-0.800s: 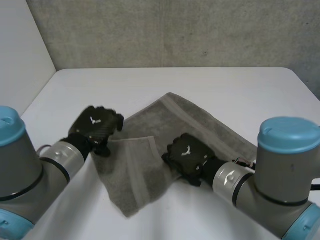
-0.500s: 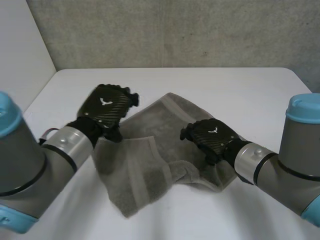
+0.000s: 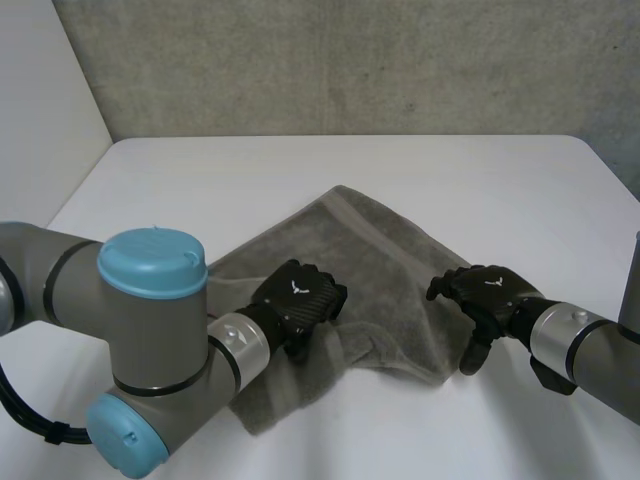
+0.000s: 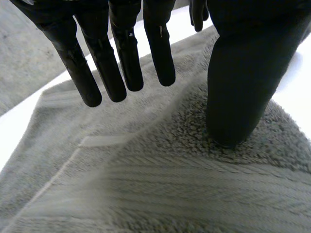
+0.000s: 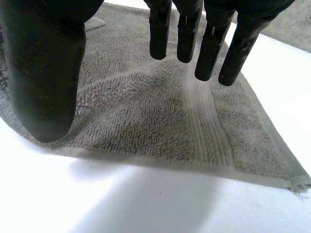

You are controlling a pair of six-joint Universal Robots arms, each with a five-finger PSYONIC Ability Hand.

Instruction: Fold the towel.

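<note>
Look first to the grey towel (image 3: 380, 270): spread slantwise across the middle of the white desk (image 3: 300, 170), partly doubled over, with a bunched ridge near its centre. Judging by the thick looped pile, expect something soft, limp and light, with no stiffness to hold a shape once lifted. Likely to sag and to drag on itself rather than slide.

Find the left hand (image 3: 298, 300) over the towel's near left part. See its fingers (image 4: 119, 63) straight and released above the pile, with the thumb (image 4: 238, 97) seemingly resting tip-down on the cloth. Nothing grasped.

Find the right hand (image 3: 485, 293) at the towel's right edge. Note its fingers (image 5: 209, 48) relaxed and hanging just above the cloth near the woven band (image 5: 204, 131), likewise holding nothing.

For a hold, favour the free corner (image 5: 291, 182) or the flat hem beside it, pinching the cloth between thumb and fingers. Best to avoid the bunched ridge, where more than one layer probably comes up together.
</note>
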